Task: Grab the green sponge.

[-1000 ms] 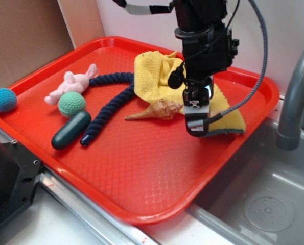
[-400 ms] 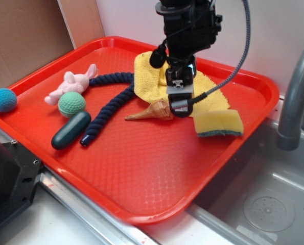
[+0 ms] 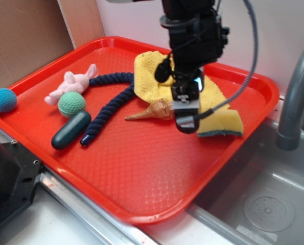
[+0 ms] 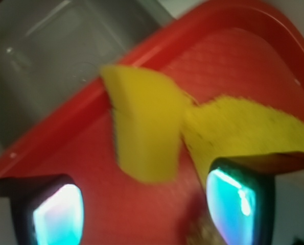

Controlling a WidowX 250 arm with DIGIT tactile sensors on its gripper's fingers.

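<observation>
Now the black robot gripper (image 3: 187,121) is swinging back right from the spiral tan seashell (image 3: 154,111) toward the small yellow foam sponge with its dark green scouring face (image 3: 220,124), which is lying near the red plastic tray's (image 3: 141,173) right rim, against the floppy yellow terry cloth (image 3: 152,74). Fingers (image 4: 57,212) are spread wide, holding nothing, sponge (image 4: 141,132) lying ahead between them; looks like re-approach.

On my red tray (image 3: 141,204) I counted one green sponge (image 3: 220,123), one yellow cloth (image 3: 152,74), one seashell (image 3: 150,111), one navy rope (image 3: 108,104), two crocheted balls (image 3: 71,103) (image 3: 3,99), one pink plush (image 3: 70,84), one dark capsule (image 3: 71,129).
</observation>
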